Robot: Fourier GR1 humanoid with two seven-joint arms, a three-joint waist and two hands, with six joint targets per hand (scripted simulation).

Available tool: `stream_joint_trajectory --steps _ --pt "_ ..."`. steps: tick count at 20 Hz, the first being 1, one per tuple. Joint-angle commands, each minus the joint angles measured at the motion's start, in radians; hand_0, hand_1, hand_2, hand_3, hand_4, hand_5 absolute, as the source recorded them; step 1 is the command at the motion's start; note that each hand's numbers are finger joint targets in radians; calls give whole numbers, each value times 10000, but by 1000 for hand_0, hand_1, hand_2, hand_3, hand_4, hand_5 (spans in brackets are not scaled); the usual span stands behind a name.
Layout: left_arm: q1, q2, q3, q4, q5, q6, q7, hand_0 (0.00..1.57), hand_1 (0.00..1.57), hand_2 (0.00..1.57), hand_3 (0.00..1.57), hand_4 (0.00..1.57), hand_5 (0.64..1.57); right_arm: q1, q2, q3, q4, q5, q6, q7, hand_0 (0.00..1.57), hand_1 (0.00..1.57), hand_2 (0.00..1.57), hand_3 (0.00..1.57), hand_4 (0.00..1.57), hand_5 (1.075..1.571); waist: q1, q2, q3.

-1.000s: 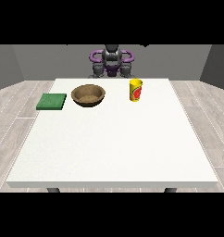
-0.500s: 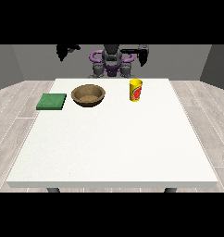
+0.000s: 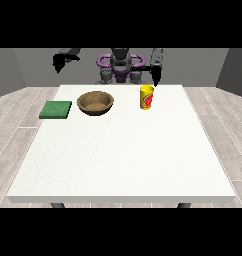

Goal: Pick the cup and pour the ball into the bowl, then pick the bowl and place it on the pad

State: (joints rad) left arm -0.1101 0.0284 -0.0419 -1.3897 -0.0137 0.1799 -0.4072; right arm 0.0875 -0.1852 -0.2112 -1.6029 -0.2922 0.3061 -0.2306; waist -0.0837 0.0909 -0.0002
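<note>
Cup (image 3: 147, 97): yellow, upright, long axis vertical, on table (image 3: 123, 160) just beside bowl (image 3: 95, 102); nothing grasped. Pad (image 3: 56, 109): beyond bowl, far side from cup. Hand at view's right (image 3: 155, 73): just above/behind cup, nearer; finger state can't tell. Hand at view's left (image 3: 59, 61): raised, well apart from cup; can't tell.

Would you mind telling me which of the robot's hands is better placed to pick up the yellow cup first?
Probably its left hand, the hand at the view's right: it hangs just above and behind the cup. The other hand is raised far off at the view's left, beyond the bowl.
</note>
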Motion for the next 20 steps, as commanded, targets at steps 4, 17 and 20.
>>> stream_joint_trajectory --steps 4,17,20 --pt "-925 179 944 2636 171 -229 -1438 0 0 0 0 0 1454 -183 -182 -375 747 24 388 -296 0 0 0 0 243 1571 -91 -135 0" --pt "-2105 -216 1128 5593 -1390 2492 -3299 1231 1231 1571 1571 1103 1568 -872 -1043 -1130 1639 -622 1530 -911 0 0 0 0 183 1569 -1015 941 3" --pt "-2711 43 1697 6658 -1044 2315 -4175 1315 1315 1571 1571 1185 1554 -1069 -1515 -1455 1552 -1187 1974 -554 0 0 0 0 243 1570 -1016 1259 -5"
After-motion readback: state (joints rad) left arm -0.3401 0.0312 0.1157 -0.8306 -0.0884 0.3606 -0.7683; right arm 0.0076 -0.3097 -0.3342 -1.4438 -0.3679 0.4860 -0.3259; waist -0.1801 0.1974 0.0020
